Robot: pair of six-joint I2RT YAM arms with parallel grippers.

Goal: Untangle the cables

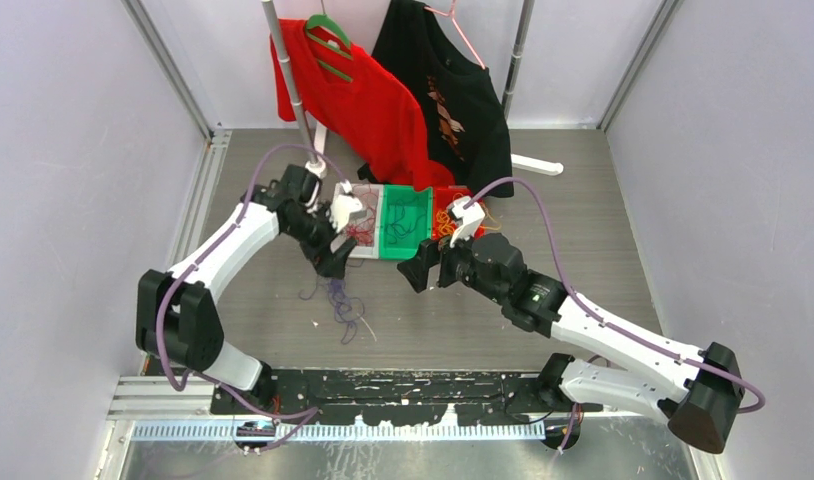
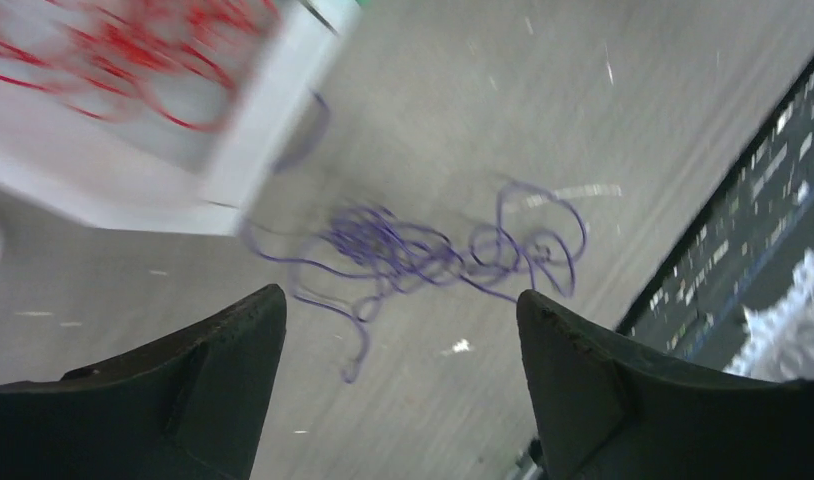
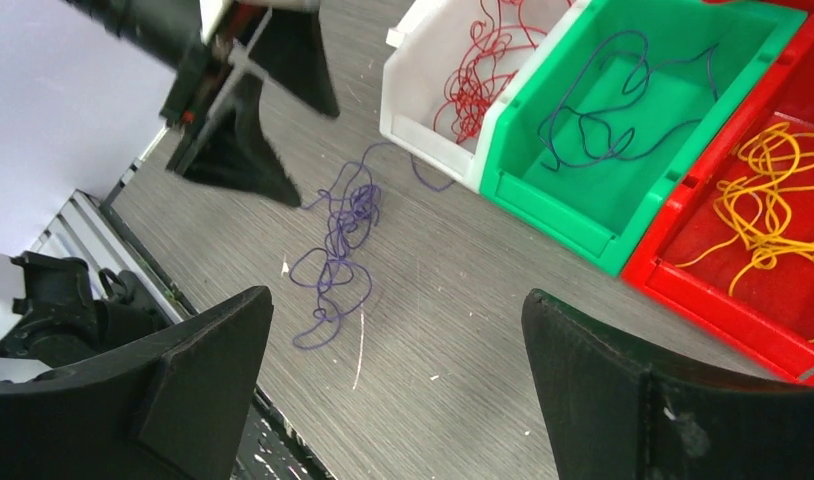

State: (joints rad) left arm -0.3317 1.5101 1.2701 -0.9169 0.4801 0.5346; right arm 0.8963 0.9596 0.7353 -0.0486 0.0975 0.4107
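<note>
From above, the purple cables [image 1: 339, 300] lie loose on the table [image 1: 583, 250], close by the left gripper [image 1: 333, 262] and the white bin [image 1: 368, 253]. Its wrist view shows jaws wide and empty over the tangle. The right gripper [image 3: 395, 293] gapes empty too, with the tangle ahead, short of the green bin [image 3: 553, 215].

I note a loose purple tangle [image 3: 338, 240] lying flat on the bench [image 3: 503, 330], with one strand trailing up to the front wall of the white bin [image 3: 418, 115]. Curly red strands [image 3: 478, 65] sit in that bin. A dark blue strand [image 3: 598, 115] loops in the green bin [image 3: 558, 200]. Yellow-orange strands [image 3: 773, 190] coil in the red bin [image 3: 718, 300].
</note>
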